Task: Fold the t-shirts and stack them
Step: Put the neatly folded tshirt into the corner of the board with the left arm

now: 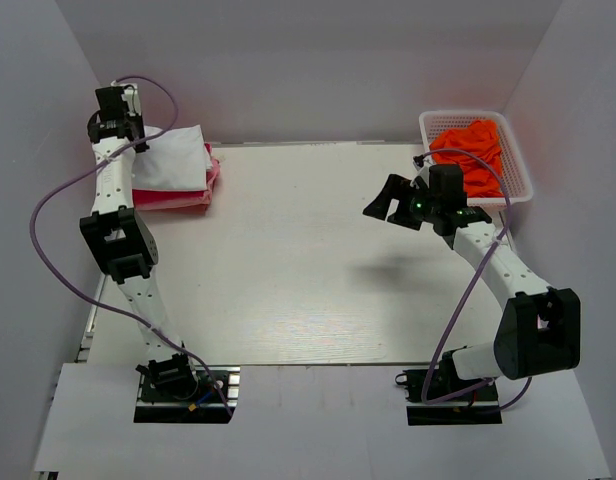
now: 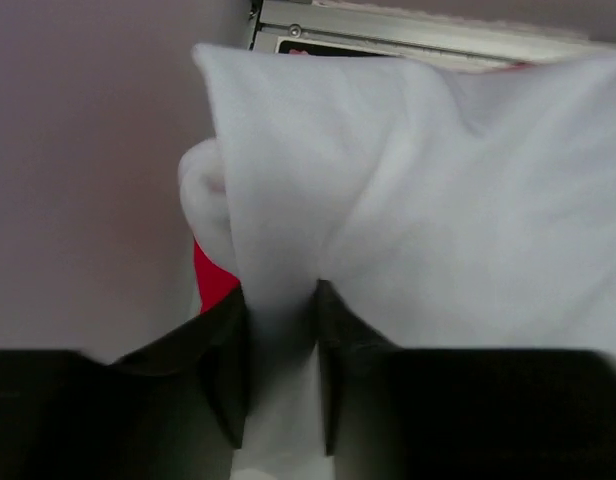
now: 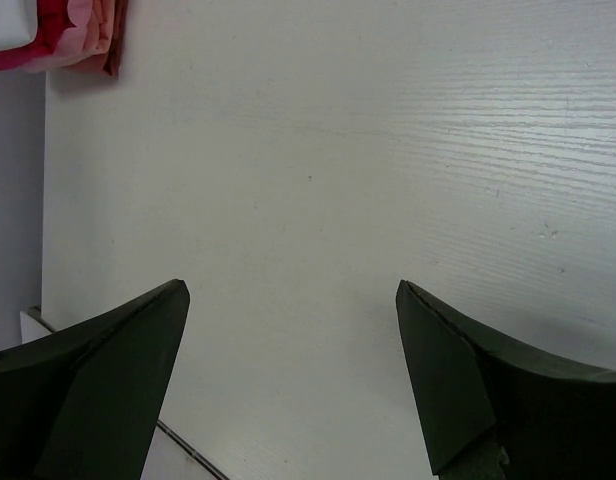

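— Where's the white shirt (image 1: 176, 155) sitting?

— In the far left corner of the tabletop (image 1: 288, 270), folded, on top of the pink pile. The left arm (image 1: 118, 235) reaches over to it, and its jaws are pinching a fold of that white cloth. From the wrist camera you see the fabric squeezed into the narrow slot between the two dark fingers (image 2: 223, 380) and bunched up above them.

— And underneath?

— A crimson shirt (image 1: 173, 198) lies folded right under the white one, with a paler pink one (image 3: 100, 40) showing at the pile's edge. A red sliver peeks out under the white, just beside the left jaws.

— What about the right side?

— The right arm (image 1: 493, 262) hangs above the tabletop, near the basket (image 1: 458, 114) in the far right corner. Its jaws are spread wide, with bare tabletop showing between them. They point leftwards, well apart from the pile.

— The orange ones?

— The orange shirts (image 1: 473, 150) are heaped in the basket, crumpled rather than folded. How many there are, I can't tell from here.

— Does the right arm touch the basket?

— Its wrist is just beside the basket's near left corner. Whether they touch, I cannot say.
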Motion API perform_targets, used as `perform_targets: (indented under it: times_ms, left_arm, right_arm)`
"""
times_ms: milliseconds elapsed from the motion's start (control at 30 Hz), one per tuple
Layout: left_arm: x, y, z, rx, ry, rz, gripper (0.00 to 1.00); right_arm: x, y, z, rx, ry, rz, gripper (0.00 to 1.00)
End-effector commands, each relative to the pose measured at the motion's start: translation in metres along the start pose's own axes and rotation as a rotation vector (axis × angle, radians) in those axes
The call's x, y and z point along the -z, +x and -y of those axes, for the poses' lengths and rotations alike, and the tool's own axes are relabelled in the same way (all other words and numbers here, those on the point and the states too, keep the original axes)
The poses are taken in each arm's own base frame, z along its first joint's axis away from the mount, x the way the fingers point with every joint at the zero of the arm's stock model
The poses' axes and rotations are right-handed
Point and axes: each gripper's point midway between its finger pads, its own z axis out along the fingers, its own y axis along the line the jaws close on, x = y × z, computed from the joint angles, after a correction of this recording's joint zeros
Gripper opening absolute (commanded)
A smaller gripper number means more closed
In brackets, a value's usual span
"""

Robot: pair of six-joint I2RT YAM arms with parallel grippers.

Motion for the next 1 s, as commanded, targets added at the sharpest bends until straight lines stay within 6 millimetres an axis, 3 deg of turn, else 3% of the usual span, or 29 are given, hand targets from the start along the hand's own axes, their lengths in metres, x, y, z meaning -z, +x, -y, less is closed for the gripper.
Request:
perform_targets:
  times_ms: [0,67,100,167,267,433,467,500,533,567,600,633,667,700,733,833,867,900,933,967]
  left_arm:
    - [0.0,-0.02,-0.015,-0.003,-0.058,0.088,0.46]
    - [0.002,-0.02,-0.028,0.019,-0.138,0.085,0.91]
    - [0.002,-0.024,-0.031,0.034,-0.154,0.096,1.0]
    - [0.001,-0.023,-0.027,0.054,-0.165,0.085,1.0]
    - [0.02,-0.033,-0.031,0.095,-0.175,0.106,1.0]
    - [0.062,-0.041,-0.003,0.174,-0.05,0.121,1.0]
    - [0.068,-0.032,0.014,0.186,0.021,0.09,1.0]
    - [0.09,-0.038,0.027,0.197,0.066,0.107,1.0]
    - [0.1,-0.036,0.042,0.225,0.113,0.104,1.0]
    - [0.1,-0.018,0.062,0.228,0.165,0.066,1.0]
    - [0.134,-0.027,0.088,0.214,0.218,0.122,1.0]
    - [0.146,-0.022,0.104,0.253,0.232,0.129,1.0]
    - [0.143,0.004,0.126,0.245,0.264,0.101,1.0]
    - [0.154,0.011,0.142,0.245,0.29,0.111,1.0]
    - [0.176,0.03,0.175,0.247,0.347,0.108,1.0]
    - [0.201,0.074,0.225,0.217,0.428,0.035,1.0]
    - [0.22,0.111,0.256,0.173,0.475,-0.017,1.0]
    - [0.229,0.119,0.27,0.175,0.501,0.007,1.0]
    - [0.229,0.154,0.277,0.159,0.501,-0.037,1.0]
    - [0.242,0.164,0.29,0.171,0.551,-0.046,1.0]
  right_arm:
    - [0.004,-0.017,-0.015,0.012,-0.042,0.033,0.9]
    - [0.004,-0.017,-0.016,0.014,-0.043,0.028,0.9]
    - [0.003,-0.015,-0.014,0.007,-0.037,0.017,0.9]
    - [0.003,-0.013,-0.015,0.004,-0.038,0.009,0.9]
    - [0.004,-0.009,-0.011,-0.003,-0.03,0.006,0.9]
    - [0.012,-0.012,-0.013,0.02,-0.024,0.04,0.9]
    - [0.014,-0.014,-0.011,0.025,-0.011,0.053,0.9]
    - [0.014,-0.013,-0.01,0.023,-0.002,0.054,0.9]
    - [0.016,-0.013,-0.009,0.032,0.004,0.058,0.9]
    - [0.017,-0.013,-0.003,0.027,0.031,0.069,0.9]
    - [0.017,-0.011,0.0,0.037,0.042,0.066,0.9]
    - [0.018,-0.012,-0.001,0.045,0.04,0.073,0.9]
    - [0.018,-0.008,0.003,0.045,0.059,0.063,0.9]
    - [0.018,-0.004,0.007,0.044,0.071,0.053,0.9]
    - [0.023,-0.001,0.008,0.049,0.079,0.049,0.9]
    - [0.026,0.016,0.018,0.046,0.103,0.028,0.9]
    - [0.027,0.018,0.021,0.044,0.11,0.029,0.9]
    - [0.03,0.02,0.022,0.049,0.124,0.041,0.9]
    - [0.027,0.037,0.033,0.03,0.144,0.012,0.9]
    - [0.032,0.036,0.032,0.028,0.146,0.032,0.9]
